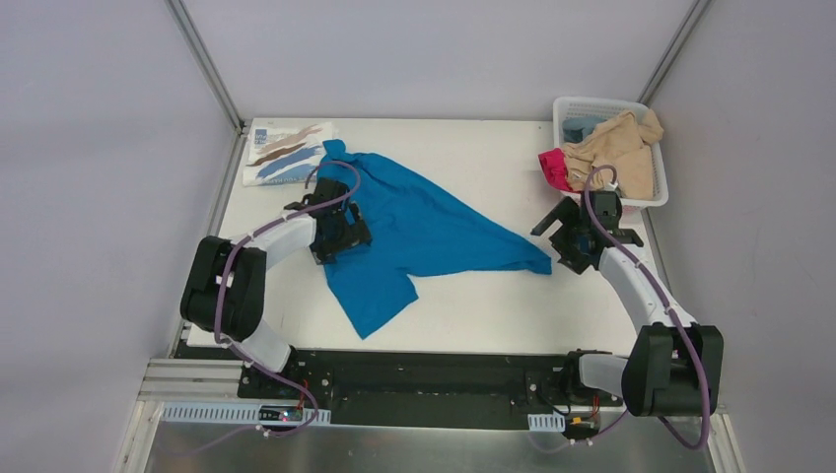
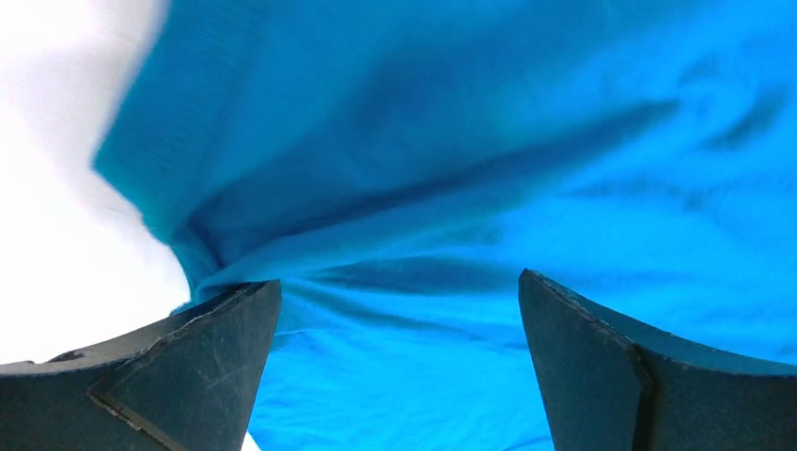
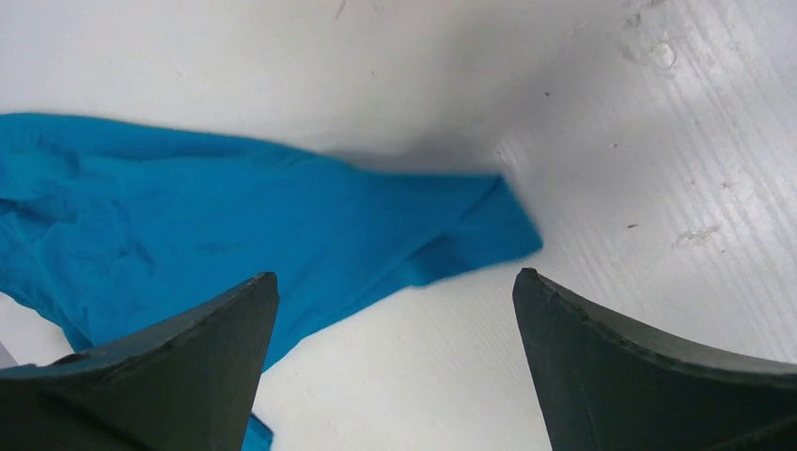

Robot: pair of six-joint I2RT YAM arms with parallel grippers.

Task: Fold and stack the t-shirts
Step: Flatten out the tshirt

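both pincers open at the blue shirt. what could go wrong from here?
1. The blue shirt lies twisted, with creases bunched under the open left pincer. A pinch there may catch several layers and fold crooked.
2. The open right pincer faces only the shirt's narrow corner, so a grasp could slip off.
3. The shirt's far end reaches the folded printed shirt. Dragging might disturb it.

The blue t-shirt [image 1: 434,232] is soft, matt knitted cloth, ribbed along one edge. The tabletop [image 3: 658,188] is white and smooth, with fine grooves and scuffs. The left gripper [image 2: 397,282] has matt black, finely scratched fingers [image 2: 197,376]. The basket [image 1: 601,100] is white plastic mesh.
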